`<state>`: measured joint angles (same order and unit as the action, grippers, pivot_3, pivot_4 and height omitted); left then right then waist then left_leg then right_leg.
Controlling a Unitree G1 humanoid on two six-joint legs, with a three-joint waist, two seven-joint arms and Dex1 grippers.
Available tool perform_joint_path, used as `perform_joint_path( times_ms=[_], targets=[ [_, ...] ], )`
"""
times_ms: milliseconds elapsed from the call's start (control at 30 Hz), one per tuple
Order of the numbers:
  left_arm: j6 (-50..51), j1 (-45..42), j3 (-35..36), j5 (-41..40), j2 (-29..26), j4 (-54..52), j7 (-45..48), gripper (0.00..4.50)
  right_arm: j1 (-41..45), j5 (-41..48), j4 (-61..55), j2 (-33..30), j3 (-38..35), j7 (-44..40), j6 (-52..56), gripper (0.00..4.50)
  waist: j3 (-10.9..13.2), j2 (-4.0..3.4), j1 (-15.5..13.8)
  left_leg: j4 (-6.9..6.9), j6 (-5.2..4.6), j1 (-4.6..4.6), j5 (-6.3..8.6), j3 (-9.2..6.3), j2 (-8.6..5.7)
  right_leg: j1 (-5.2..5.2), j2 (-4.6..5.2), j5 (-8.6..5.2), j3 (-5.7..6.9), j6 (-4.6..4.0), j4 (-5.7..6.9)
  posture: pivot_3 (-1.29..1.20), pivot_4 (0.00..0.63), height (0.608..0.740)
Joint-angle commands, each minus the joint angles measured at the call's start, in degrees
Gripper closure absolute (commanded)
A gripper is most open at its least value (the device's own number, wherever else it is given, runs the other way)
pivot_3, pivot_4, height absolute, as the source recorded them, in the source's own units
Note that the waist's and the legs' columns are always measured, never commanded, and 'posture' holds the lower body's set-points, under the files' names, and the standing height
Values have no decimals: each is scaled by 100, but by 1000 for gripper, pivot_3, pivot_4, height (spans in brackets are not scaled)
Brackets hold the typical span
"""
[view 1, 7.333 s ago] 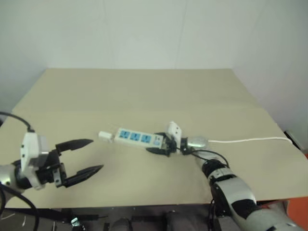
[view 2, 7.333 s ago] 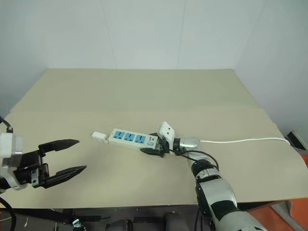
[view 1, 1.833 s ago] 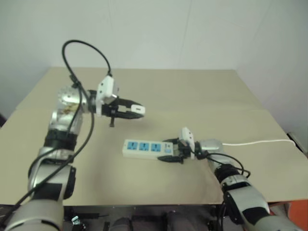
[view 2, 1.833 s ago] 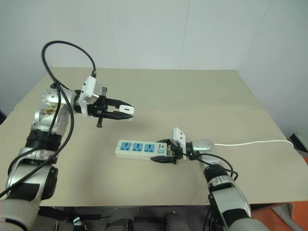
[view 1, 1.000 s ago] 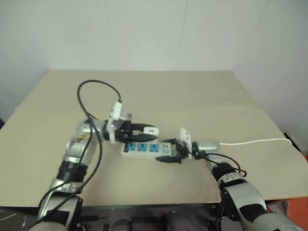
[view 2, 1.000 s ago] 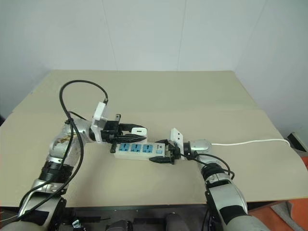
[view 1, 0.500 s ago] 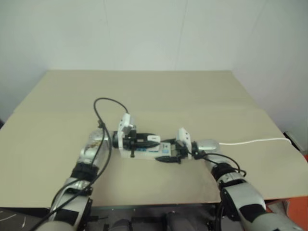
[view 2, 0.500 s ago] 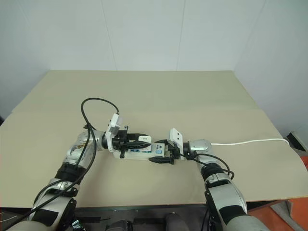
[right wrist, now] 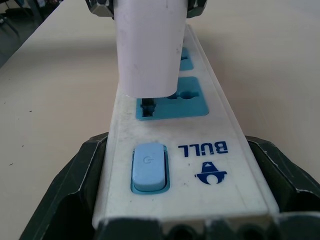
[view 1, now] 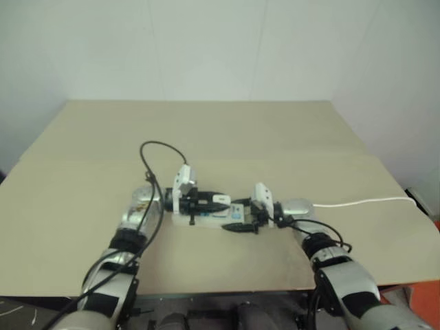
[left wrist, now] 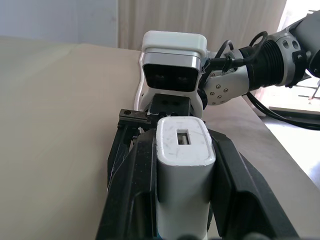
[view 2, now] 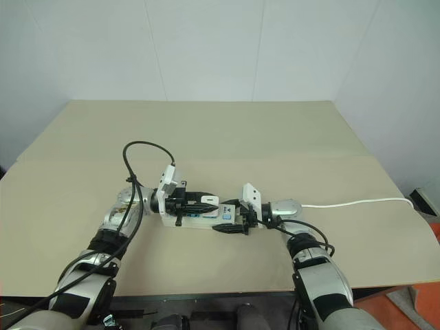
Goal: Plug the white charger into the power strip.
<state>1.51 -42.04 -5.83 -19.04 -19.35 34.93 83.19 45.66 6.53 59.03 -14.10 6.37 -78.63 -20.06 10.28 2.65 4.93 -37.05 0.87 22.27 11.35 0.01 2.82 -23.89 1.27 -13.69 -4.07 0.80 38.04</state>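
Left tool [view 2: 206, 201] down since a second ago, clamping charger [right wrist: 148, 47] over strip's [right wrist: 186, 165] switch-end socket; prongs just entering. Right tool [view 2: 232, 217] grips strip's end.

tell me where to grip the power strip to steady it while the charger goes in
Grip the power strip across its narrow width at the switch end, coming in along its length from the cable side, as the right end effector does. That leaves the blue sockets free for the white charger that the left end effector holds.
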Motion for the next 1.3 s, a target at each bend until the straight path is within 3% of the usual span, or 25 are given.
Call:
perform_joint_path(
  times_ms=[33,1300],
  targets=[
    [-218,-118,23,81,-21,124,95,3484,-185,-198,127,-14,115,23,122,1067,0,0,1,1,0,0,0,0,0,0,0,0,0,0,0,0,150,740],
    [-539,-60,12,272,135,483,145,3484,-178,-182,113,-1,86,79,152,1067,-1,0,-1,4,0,0,0,0,-1,-1,0,-1,0,1,-3,0,150,740]
  ],
)
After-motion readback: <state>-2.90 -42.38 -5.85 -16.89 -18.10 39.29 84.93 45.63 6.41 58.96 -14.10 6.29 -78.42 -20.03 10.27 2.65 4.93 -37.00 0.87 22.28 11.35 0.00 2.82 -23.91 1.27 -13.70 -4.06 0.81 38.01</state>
